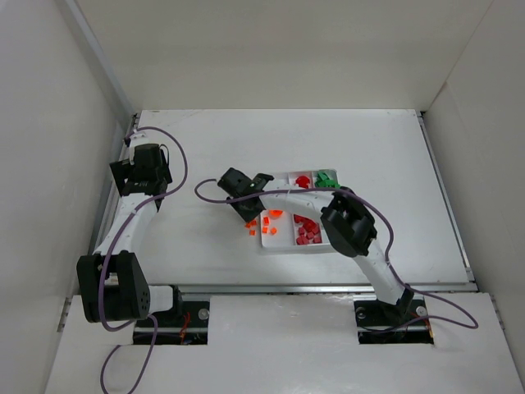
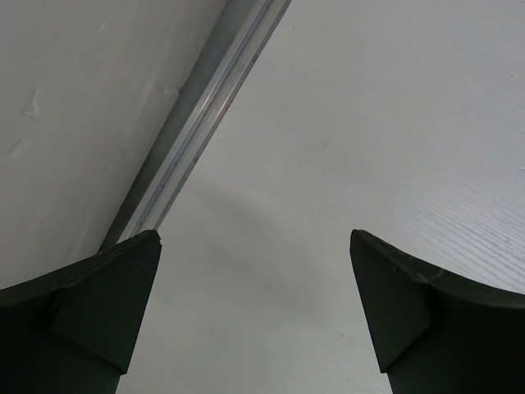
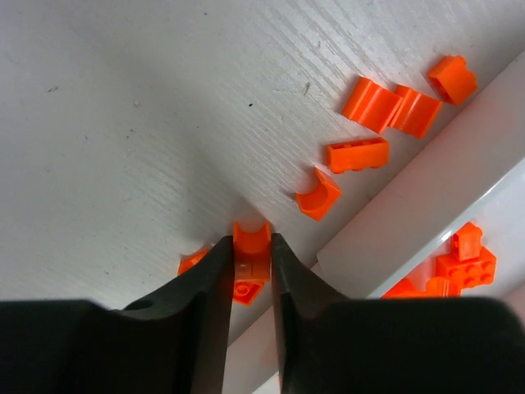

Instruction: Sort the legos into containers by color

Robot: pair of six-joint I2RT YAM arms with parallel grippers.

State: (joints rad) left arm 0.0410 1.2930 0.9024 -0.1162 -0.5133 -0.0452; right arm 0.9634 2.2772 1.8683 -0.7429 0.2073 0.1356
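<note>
My right gripper (image 3: 250,246) is shut on an orange lego (image 3: 250,254), just off the left rim of the white tray (image 3: 394,226); from above it (image 1: 246,215) hangs over loose orange legos (image 1: 252,227) on the table. Several more orange legos (image 3: 365,152) lie on the table beside the tray, one partly hidden behind the left finger. The tray's (image 1: 283,245) left compartment holds orange legos (image 1: 273,222), the middle one red legos (image 1: 308,231), and green legos (image 1: 326,178) sit at its far right end. My left gripper (image 2: 254,246) is open and empty over bare table.
A metal rail (image 2: 197,123) runs along the table's left edge next to my left gripper, with the white side wall (image 2: 74,98) behind it. White walls enclose the table on the left, right and back.
</note>
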